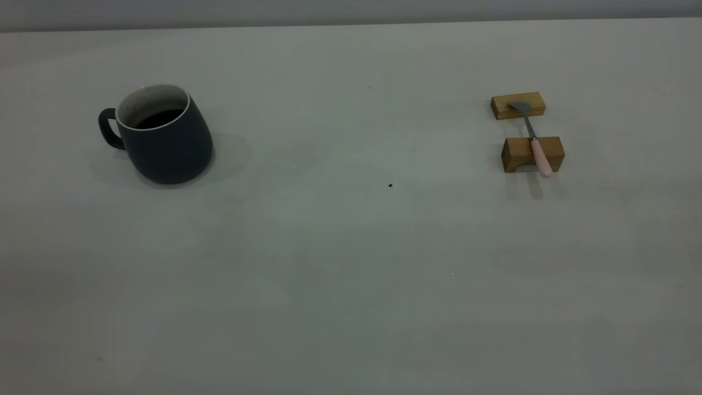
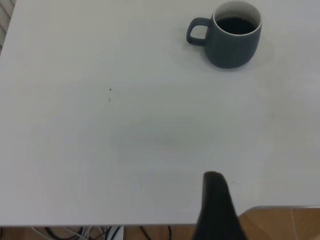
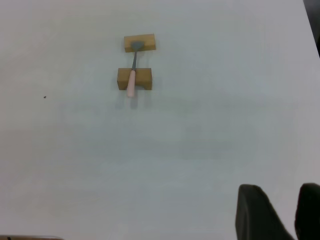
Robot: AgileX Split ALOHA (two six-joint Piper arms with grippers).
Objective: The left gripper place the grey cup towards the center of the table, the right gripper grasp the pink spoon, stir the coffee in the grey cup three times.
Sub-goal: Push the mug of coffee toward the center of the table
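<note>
Coffee (image 1: 159,118) sits high in the cup (image 1: 164,137) at the counter's (image 1: 351,247) left – a jerky slide could slosh it – while the spoon (image 1: 535,140) bridges two blocks (image 1: 532,153), right gripper's (image 3: 280,212) jaws spread, left's wide open.

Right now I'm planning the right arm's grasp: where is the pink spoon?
In the exterior view's right, the pink spoon bridges two wooden blocks.
</note>
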